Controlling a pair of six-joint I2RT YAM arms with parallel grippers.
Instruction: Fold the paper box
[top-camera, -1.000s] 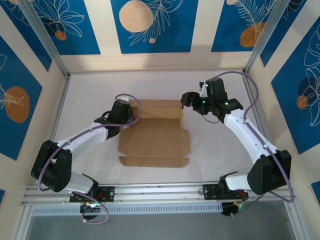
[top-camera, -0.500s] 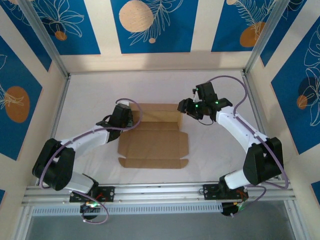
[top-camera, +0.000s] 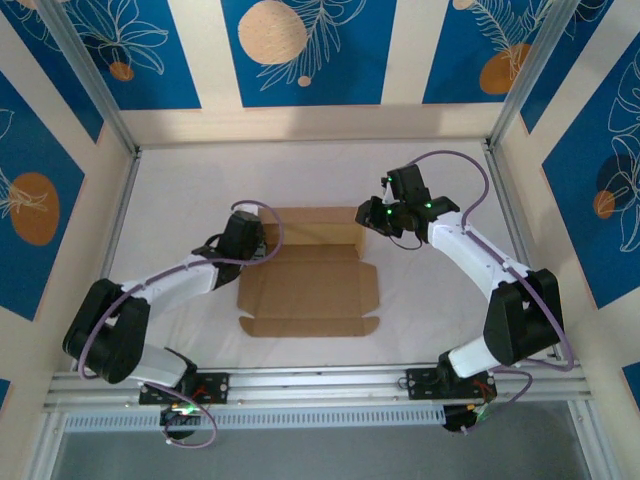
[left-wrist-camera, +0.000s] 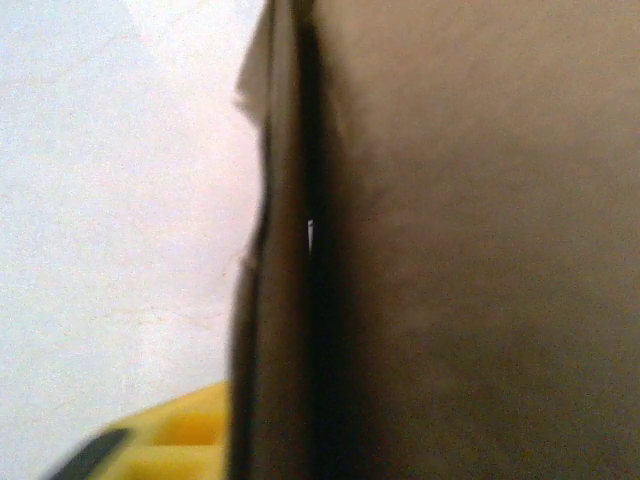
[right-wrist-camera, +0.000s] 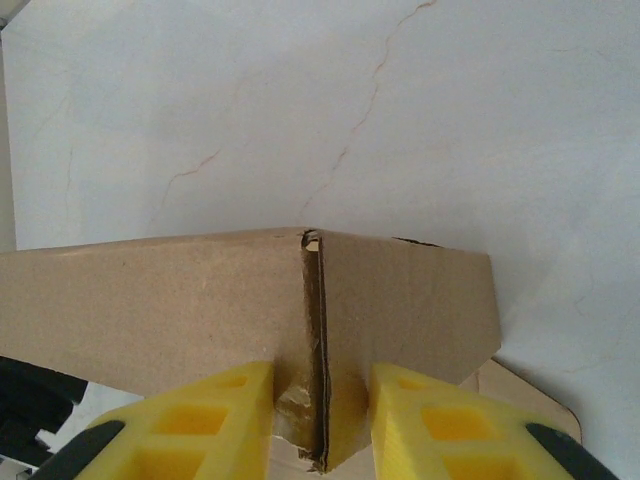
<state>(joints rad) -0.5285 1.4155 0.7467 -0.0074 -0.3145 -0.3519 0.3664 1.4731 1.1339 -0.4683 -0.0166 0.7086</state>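
One box (top-camera: 308, 285) sits in the middle of the table (top-camera: 180, 190), w/ its far side nearest both grippers. Some of the folding looks done: the back wall (top-camera: 312, 228) stands up, and at its right end a small side flap (right-wrist-camera: 400, 300) is bent round to make a corner. Most of the job is left, I think. The big middle part and the front strip (top-camera: 310, 325) w/ its tabs lie flat, so the sides and front need to go up and tuck in. R gripper (right-wrist-camera: 320, 420) is at the far right corner, jaws narrow, one yellow finger each side of the corner fold. I can't tell if they squeeze it yet. L gripper (top-camera: 255, 243) is at the far left corner, right up against the card. Its cam shows a dark card edge v. close and a bit of one yellow finger (left-wrist-camera: 180, 440), so I can't tell if its jaws are wide or closed.
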